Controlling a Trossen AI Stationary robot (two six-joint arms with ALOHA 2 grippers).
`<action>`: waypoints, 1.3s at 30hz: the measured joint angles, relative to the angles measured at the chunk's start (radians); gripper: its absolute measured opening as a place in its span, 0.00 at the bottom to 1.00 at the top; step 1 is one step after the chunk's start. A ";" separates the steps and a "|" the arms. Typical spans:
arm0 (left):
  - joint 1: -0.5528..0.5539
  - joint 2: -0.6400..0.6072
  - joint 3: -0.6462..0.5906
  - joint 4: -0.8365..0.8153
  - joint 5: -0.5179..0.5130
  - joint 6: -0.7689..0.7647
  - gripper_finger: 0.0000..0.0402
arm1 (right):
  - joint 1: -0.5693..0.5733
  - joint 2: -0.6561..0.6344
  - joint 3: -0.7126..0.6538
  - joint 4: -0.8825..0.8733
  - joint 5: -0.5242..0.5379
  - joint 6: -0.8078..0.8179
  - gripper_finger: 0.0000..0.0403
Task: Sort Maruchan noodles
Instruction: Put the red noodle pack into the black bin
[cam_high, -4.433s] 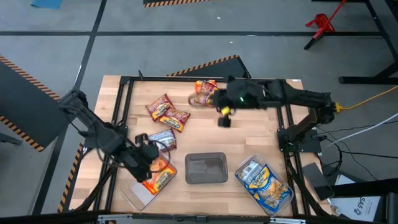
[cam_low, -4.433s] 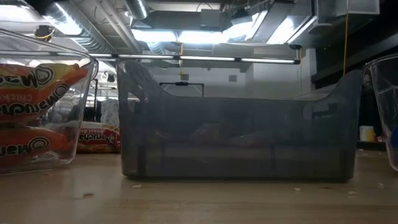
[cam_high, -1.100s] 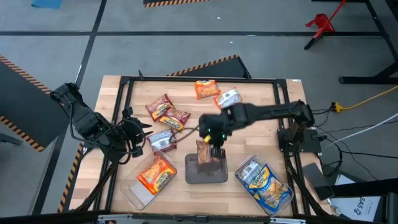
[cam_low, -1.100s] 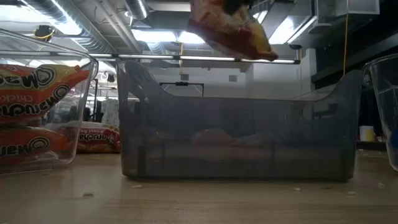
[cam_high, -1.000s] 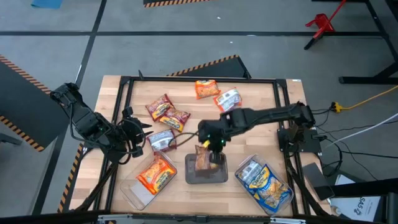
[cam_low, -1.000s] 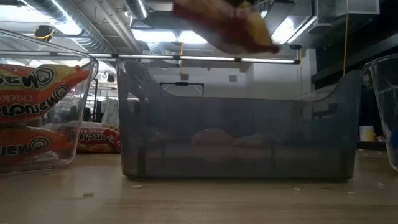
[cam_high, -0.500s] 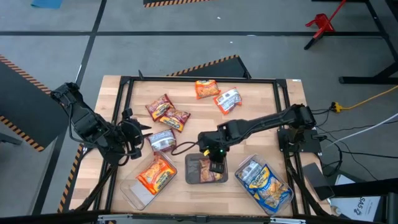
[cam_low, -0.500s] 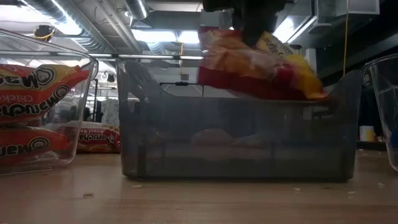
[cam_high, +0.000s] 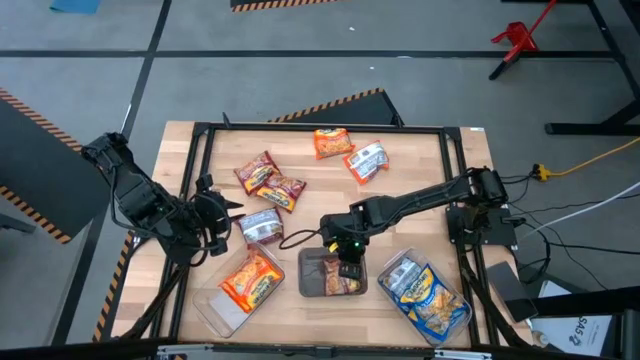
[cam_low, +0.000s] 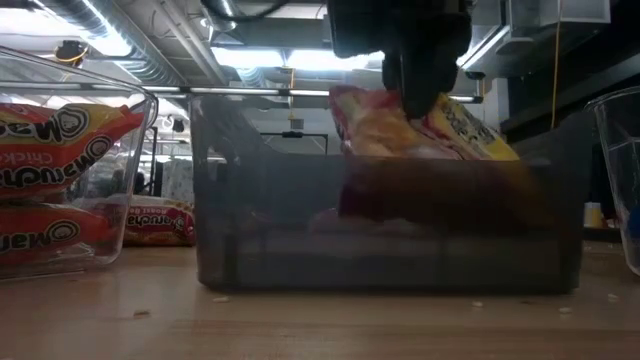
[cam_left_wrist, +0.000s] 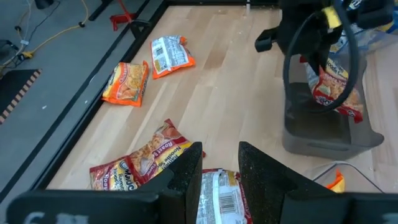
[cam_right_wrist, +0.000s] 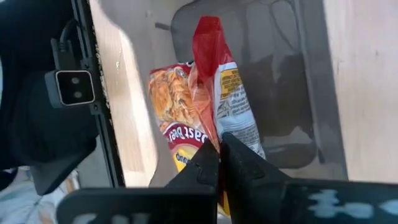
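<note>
Red packet (cam_low: 420, 135): now lowered partway into grey tray (cam_high: 312, 282), clenched in right claw (cam_high: 347, 270); release pending. Left claw (cam_high: 222, 232): part-open, empty, waiting.

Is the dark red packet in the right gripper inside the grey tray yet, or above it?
Partly in. The low view shows the red packet dipping below the grey tray rim, its top above it, pinched by the right gripper.

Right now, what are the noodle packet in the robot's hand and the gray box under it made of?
The red noodle packet looks like thin, shiny plastic film: it crinkles and folds where the right hand pinches it. The gray box seems to be hard, smoky see-through plastic, since the packet shows dimly through its smooth wall.
</note>
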 joint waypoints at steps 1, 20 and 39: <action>0.000 0.000 0.000 0.000 0.000 0.000 0.25 | -0.004 0.000 -0.014 0.013 -0.002 0.009 0.00; 0.000 0.000 0.000 -0.015 -0.001 0.000 0.25 | -0.011 0.000 -0.071 0.006 -0.004 0.040 0.27; 0.000 0.000 0.000 -0.018 -0.001 -0.008 0.25 | 0.070 -0.004 0.025 -0.115 0.359 -0.113 0.18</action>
